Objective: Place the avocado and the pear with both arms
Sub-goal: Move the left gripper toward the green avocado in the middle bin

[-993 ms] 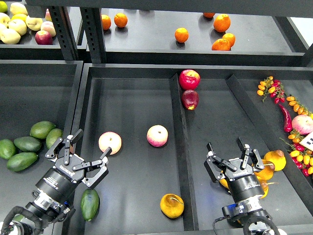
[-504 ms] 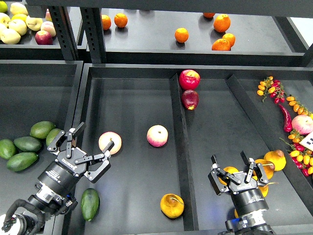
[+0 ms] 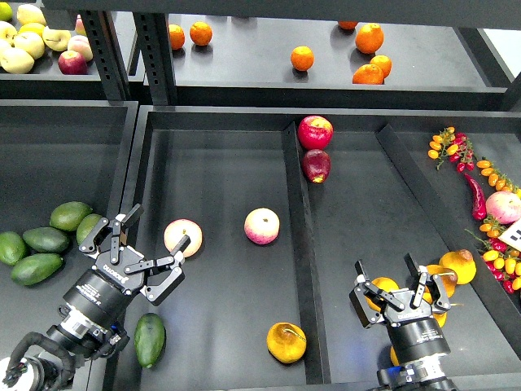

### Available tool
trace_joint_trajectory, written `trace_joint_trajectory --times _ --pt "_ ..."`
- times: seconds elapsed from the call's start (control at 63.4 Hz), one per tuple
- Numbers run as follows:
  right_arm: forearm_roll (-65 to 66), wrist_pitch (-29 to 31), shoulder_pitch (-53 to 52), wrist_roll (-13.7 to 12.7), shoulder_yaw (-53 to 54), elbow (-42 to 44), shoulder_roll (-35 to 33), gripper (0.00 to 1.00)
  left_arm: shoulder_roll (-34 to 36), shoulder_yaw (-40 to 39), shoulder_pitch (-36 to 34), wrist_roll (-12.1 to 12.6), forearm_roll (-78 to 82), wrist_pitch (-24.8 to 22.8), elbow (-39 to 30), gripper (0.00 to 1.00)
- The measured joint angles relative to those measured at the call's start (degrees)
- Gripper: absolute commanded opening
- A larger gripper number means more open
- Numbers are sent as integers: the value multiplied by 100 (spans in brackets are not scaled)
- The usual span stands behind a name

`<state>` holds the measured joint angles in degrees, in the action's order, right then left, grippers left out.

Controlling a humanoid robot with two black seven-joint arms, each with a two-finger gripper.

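Left claw (image 3: 151, 247) gaped empty above avocado (image 3: 150, 340) | right claw (image 3: 391, 284) gaped empty | pear (image 3: 286, 342) near front edge

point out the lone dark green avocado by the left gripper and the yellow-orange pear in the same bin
dark green oval avocado (image 3: 150, 340), head view, middle of its skin
yellow-orange stemmed pear (image 3: 286, 342), head view, centre of its body

The avocado (image 3: 150, 340) has smooth, slightly glossy dark green skin, the pear (image 3: 286, 342) a waxy yellow-orange skin with a rough brown blemish, and both lie on a matt black tray (image 3: 220, 187) beside matt black grippers.
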<state>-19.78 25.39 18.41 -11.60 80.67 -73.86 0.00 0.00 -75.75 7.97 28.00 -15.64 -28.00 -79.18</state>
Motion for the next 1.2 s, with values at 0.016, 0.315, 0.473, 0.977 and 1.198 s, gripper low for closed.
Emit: trace_joint_trajectory --times 0.016,0.315,0.473,0.977,1.198 --pt "0 0 1 0 0 0 0 100 0 -2 1 0 0 0 0 100" --pt "0 -3 13 0 -5 11 0 100 0 -6 -27 0 5 0 14 100" --pt "0 -8 13 0 -7 20 0 100 0 1 -48 0 9 0 18 100" --pt "1 -8 13 -3 -51 21 0 100 60 243 -139 0 293 0 11 100" --pt "0 -8 13 -23 -84 15 0 100 80 344 -192 1 861 0 0 100"
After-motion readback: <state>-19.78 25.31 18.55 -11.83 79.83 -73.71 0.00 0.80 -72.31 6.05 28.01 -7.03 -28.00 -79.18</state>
